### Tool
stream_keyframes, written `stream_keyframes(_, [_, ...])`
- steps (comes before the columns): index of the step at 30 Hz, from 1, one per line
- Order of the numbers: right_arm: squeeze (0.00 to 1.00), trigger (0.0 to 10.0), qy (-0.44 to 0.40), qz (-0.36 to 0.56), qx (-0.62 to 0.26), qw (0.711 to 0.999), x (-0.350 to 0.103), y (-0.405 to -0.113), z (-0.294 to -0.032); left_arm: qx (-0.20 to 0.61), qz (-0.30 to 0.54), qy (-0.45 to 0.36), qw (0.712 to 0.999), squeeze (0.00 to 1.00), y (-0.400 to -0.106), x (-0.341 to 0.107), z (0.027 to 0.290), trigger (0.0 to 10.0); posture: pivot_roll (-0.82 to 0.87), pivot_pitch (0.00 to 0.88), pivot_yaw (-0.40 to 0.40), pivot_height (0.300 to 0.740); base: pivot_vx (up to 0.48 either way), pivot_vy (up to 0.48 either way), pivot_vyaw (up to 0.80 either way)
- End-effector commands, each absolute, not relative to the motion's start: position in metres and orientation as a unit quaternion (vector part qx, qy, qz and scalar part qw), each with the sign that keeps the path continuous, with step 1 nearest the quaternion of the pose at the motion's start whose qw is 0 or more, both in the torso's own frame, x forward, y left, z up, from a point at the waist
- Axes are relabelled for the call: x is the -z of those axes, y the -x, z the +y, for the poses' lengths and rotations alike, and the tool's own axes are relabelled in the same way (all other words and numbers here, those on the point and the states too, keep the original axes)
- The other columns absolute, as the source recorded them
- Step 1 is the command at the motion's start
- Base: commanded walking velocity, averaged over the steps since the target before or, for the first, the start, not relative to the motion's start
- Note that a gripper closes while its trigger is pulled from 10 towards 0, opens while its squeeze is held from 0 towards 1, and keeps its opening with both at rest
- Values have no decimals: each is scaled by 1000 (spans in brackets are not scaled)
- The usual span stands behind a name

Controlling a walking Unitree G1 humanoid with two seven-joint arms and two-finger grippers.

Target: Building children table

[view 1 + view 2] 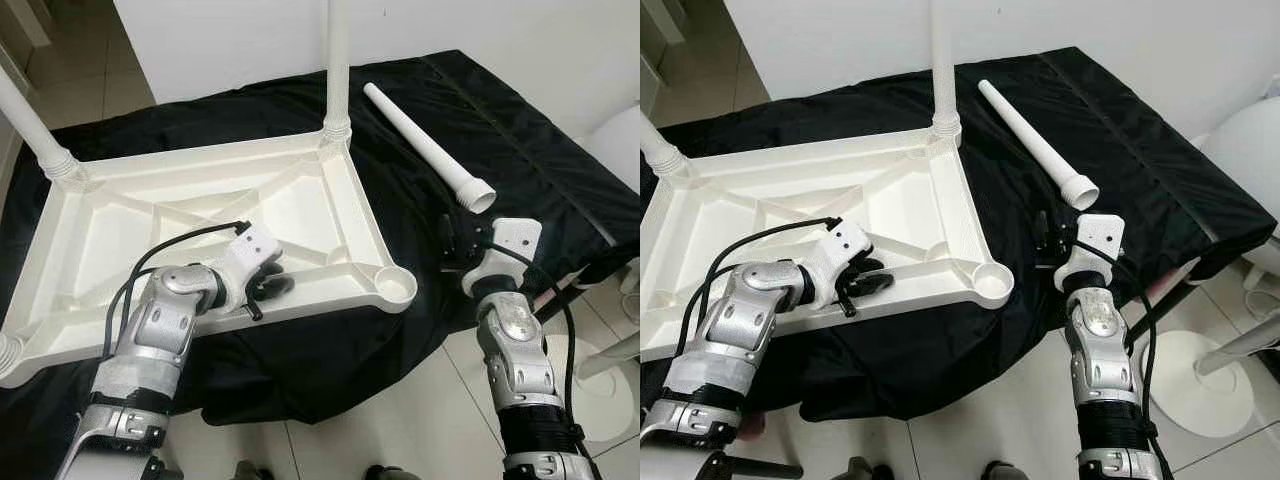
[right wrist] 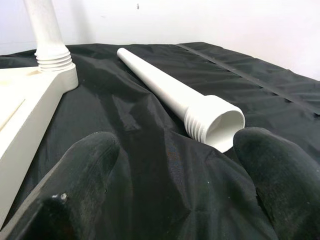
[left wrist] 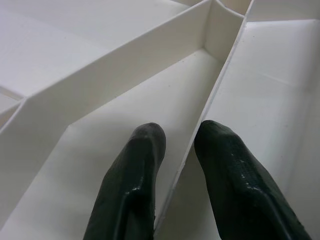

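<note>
A black cloth (image 1: 520,150) is spread under an upturned white table shell (image 1: 130,210), which carries legs at three corners and one empty socket (image 1: 395,287). The left pincer (image 1: 262,290) is pinched on a stiffening rib (image 3: 200,125). The loose leg (image 1: 420,145), judged light, rigid and slick, lies just ahead of the spread right pincer (image 2: 175,200); mid-shaft looks the best hold.

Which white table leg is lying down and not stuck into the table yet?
The loose leg on the black cloth, just ahead of the right gripper. The other legs stand upright in the tabletop's corners.
</note>
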State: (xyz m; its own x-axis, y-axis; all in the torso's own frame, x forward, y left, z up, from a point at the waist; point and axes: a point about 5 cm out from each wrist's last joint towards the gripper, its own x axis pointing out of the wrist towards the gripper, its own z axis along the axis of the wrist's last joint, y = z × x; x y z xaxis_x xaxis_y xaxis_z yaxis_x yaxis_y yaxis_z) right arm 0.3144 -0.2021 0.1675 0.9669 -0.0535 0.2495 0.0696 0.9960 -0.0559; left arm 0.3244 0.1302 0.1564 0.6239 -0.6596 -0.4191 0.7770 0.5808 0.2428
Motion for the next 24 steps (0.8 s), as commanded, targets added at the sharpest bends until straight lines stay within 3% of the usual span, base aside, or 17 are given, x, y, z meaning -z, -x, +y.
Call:
stream_keyframes(1, [0, 10000, 24, -123, 23, 992, -165, -316, -198, 265, 136, -211, 931, 0, -329, -151, 145, 10000, -14, 114, 60, 740, 0, 0, 0])
stream_keyframes(2, [0, 10000, 25, -123, 21, 992, -165, -316, -197, 259, 132, -210, 934, 0, -327, -151, 142, 0, -12, 110, 57, 740, 0, 0, 0])
stream_keyframes(16, [0, 10000, 23, -126, 18, 992, -167, -318, -196, 217, 99, -180, 954, 0, -324, -166, 121, 0, -11, 114, 62, 740, 0, 0, 0])
stream_keyframes(17, [0, 10000, 23, -126, 18, 992, -167, -318, -195, 227, 93, -177, 953, 0, -325, -167, 114, 1020, -11, 120, 63, 740, 0, 0, 0])
stream_keyframes(18, [0, 10000, 22, -126, 17, 992, -167, -318, -195, 242, 85, -175, 951, 0, -324, -170, 106, 10000, -13, 124, 64, 740, 0, 0, 0])
stream_keyframes(24, [0, 10000, 23, -126, 18, 992, -166, -318, -195, 279, 64, -175, 942, 0, -321, -174, 92, 10000, -14, 125, 64, 740, 0, 0, 0])
